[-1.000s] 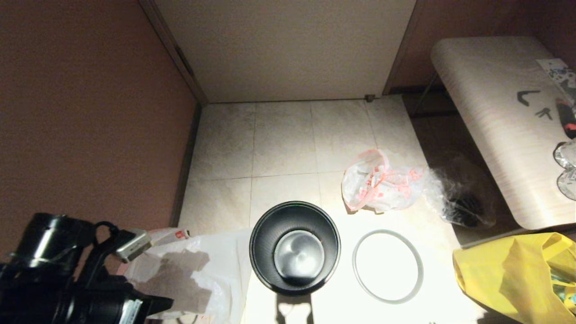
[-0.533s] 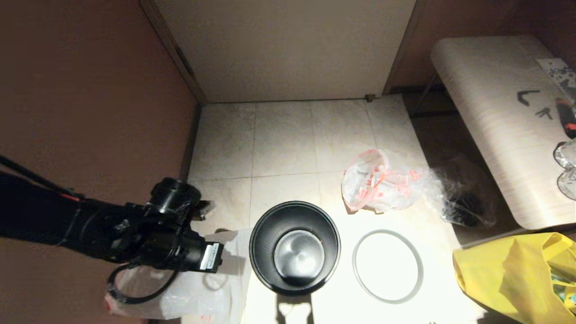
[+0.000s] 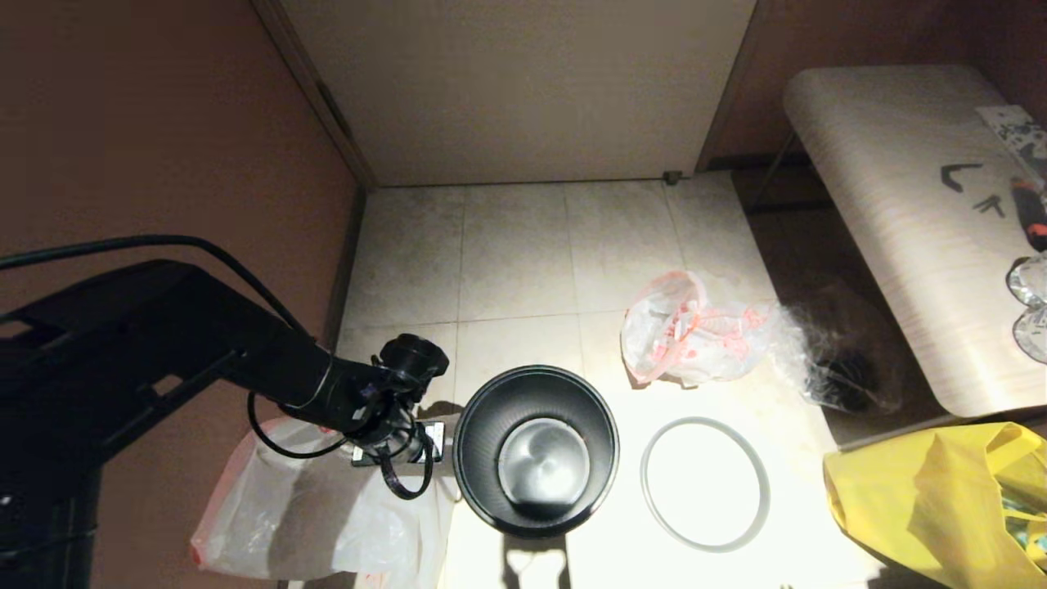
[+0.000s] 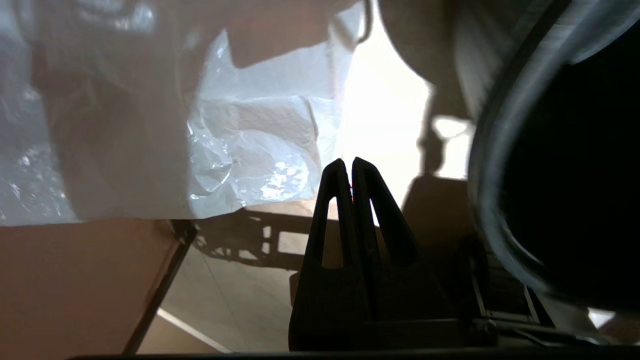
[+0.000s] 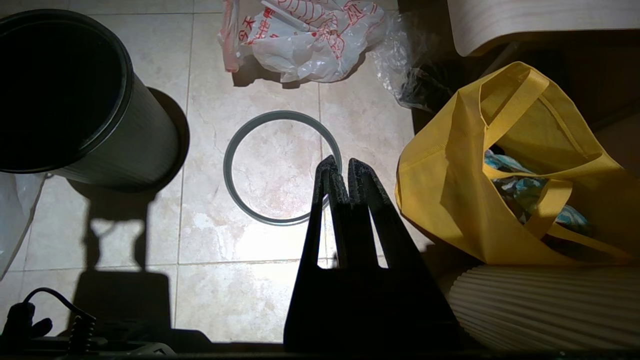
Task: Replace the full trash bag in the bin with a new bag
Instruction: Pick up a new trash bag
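Observation:
The black bin (image 3: 536, 450) stands empty and unlined on the tiled floor; its grey hoop (image 3: 705, 420) lies flat on the floor to its right. The lumpy full trash bag (image 3: 695, 331) with red print lies behind the hoop. The smooth new bag (image 3: 327, 515) is spread on the floor left of the bin. My left arm (image 3: 311, 380) reaches over it, and my left gripper (image 4: 348, 162) is shut beside the bin's left rim (image 4: 500, 150); I see nothing held in it. My right gripper (image 5: 340, 162), out of the head view, hangs shut nearer to me than the hoop.
A clear crinkly bag (image 3: 842, 360) with dark contents lies right of the full bag. A yellow bag (image 3: 924, 499) stands at the near right, below a pale table (image 3: 900, 188). A brown wall (image 3: 164, 164) runs along the left and a pale door (image 3: 523, 90) stands behind.
My left arm has swung down from the near left corner and rightwards, across the new bag, to the bin's left side. The bin, the hoop and the full bag have stayed put.

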You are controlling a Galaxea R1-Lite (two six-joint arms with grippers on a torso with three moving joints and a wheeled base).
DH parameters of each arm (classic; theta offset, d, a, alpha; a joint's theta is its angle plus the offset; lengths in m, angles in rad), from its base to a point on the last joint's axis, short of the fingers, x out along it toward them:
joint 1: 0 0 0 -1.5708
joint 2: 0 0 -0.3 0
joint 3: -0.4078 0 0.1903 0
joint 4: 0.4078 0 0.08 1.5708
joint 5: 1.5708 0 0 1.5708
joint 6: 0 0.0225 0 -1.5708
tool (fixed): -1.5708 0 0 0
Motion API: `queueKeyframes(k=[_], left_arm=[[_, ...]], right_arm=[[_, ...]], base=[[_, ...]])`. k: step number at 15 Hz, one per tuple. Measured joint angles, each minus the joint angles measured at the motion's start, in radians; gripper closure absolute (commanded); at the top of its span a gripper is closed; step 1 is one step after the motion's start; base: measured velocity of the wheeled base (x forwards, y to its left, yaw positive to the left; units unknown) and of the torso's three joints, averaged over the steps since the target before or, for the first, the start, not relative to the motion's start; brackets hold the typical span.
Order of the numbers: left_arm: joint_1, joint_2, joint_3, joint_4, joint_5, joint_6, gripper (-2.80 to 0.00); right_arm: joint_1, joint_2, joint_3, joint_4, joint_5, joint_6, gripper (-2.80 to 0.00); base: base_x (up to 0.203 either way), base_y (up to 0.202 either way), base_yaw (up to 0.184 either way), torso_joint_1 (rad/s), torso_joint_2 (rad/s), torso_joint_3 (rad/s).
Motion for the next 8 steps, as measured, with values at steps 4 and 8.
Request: queueKeyframes(k=[4,8], left_arm=[[0.033,0.045,-0.036,-0.015,0.004,-0.048,0.00],[0.052,0.096,-0.180,-0.010,0.021,-0.218,0.00]], right_arm=[[0.000,0.000,0.000,0.000,0.000,0.000,0.00],[0.000,0.000,0.000,0.000,0.000,0.000,0.00]], base=[[0.000,0.000,0.000,0.000,0.00,0.000],[0.000,0.000,0.000,0.000,0.00,0.000]])
